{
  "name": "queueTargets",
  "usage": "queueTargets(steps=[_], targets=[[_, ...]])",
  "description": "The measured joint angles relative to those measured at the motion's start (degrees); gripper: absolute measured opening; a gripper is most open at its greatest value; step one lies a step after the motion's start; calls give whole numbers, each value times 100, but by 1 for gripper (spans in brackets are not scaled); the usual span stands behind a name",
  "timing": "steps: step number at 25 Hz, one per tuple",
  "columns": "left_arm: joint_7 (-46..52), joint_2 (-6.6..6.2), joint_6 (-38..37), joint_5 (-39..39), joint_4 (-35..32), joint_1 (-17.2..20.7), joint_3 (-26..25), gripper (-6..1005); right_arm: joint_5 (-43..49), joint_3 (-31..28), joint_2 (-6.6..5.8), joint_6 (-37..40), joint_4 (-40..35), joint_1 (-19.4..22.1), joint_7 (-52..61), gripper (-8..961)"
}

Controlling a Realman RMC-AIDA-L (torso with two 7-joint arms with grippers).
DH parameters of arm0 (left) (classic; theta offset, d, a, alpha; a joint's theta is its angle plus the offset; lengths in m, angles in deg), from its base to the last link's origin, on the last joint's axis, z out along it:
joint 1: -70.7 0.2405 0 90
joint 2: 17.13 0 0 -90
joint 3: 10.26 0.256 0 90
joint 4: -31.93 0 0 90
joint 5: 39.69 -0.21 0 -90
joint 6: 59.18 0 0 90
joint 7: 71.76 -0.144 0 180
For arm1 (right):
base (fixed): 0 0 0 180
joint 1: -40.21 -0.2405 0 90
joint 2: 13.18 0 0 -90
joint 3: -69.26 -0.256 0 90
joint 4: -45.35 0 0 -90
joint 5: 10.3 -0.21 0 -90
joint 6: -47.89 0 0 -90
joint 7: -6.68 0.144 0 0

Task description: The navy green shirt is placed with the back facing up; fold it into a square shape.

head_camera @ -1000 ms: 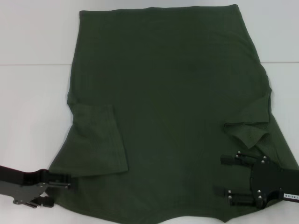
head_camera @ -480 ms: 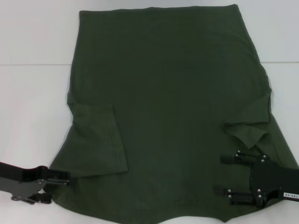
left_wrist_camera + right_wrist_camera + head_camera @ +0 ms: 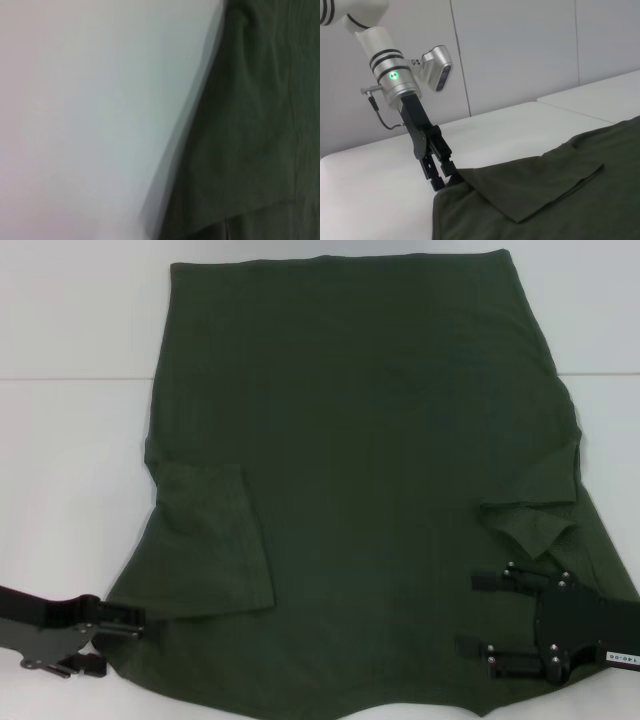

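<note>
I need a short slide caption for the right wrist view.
Left gripper at the corner of the dark olive-green cotton T-shirt on a white table.

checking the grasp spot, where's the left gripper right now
In the head view the left gripper is low on the robot's left, at the near left edge of the navy green shirt, just below the folded-in left sleeve.

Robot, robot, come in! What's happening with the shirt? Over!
Left gripper open at shirt's near-left edge. Right gripper open over near-right side. Navy green shirt flat, sleeves folded in. Nothing blocking.
</note>
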Motion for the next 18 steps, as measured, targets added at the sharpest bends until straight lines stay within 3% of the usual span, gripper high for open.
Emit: queueTargets(steps=[18], targets=[[-18,57,182,32,434,-442,32,931,0,-4,0,-24,0,-2,0,869]])
